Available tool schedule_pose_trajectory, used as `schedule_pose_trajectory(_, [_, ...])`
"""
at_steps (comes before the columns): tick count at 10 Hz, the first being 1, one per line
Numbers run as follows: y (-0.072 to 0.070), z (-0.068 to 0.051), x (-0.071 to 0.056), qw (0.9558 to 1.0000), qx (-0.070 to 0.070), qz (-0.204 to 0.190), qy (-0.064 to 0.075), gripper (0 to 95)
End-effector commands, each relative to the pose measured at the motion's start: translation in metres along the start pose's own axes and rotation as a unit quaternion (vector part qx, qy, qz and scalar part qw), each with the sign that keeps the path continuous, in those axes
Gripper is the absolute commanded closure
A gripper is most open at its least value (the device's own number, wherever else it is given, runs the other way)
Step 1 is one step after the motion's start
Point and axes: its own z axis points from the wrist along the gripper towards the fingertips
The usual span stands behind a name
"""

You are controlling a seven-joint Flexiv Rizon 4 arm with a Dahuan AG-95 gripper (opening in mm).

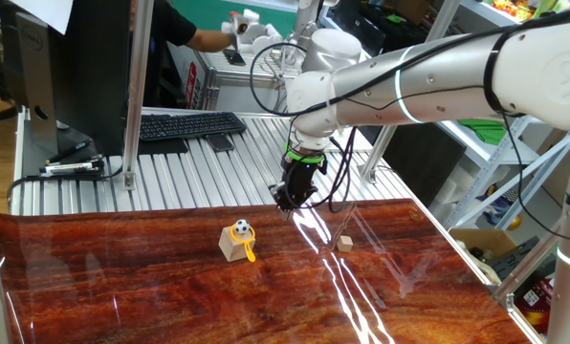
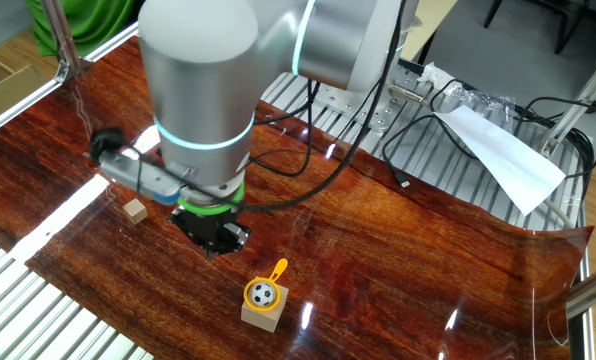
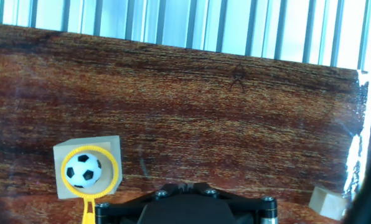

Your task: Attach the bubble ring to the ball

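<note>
The small white and black ball [image 1: 241,228] sits on top of a light wooden cube [image 1: 231,248] on the dark wood tabletop. The yellow-orange bubble ring [image 1: 249,251] lies on the cube with its loop around the ball and its handle sticking out over the cube's edge. In the hand view the loop [image 3: 114,167] circles the ball [image 3: 84,169] at lower left. The other fixed view shows the ball [image 2: 263,293] and the ring's handle [image 2: 278,268]. My gripper [image 1: 285,203] hovers above the table, apart from the cube, with its fingers together and nothing in them.
A small plain tan cube [image 1: 344,244] lies on the wood, also in the other fixed view [image 2: 134,210] and the hand view [image 3: 325,202]. Ribbed metal table [image 1: 199,172] lies behind the wood, with a keyboard [image 1: 191,124]. Cables and paper [image 2: 498,150] lie at the far side.
</note>
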Motion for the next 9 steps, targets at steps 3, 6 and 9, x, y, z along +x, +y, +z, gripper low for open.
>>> schedule_pose_trajectory(3, [-0.0004,-0.0003,0.0009,0.9994,-0.003,0.000,-0.033,95.0])
schedule_pose_trajectory(6, [-0.0004,-0.0003,0.0009,0.9993,-0.013,-0.004,-0.035,95.0])
schedule_pose_trajectory(9, [-0.0004,-0.0003,0.0009,0.9995,-0.021,-0.004,-0.024,95.0])
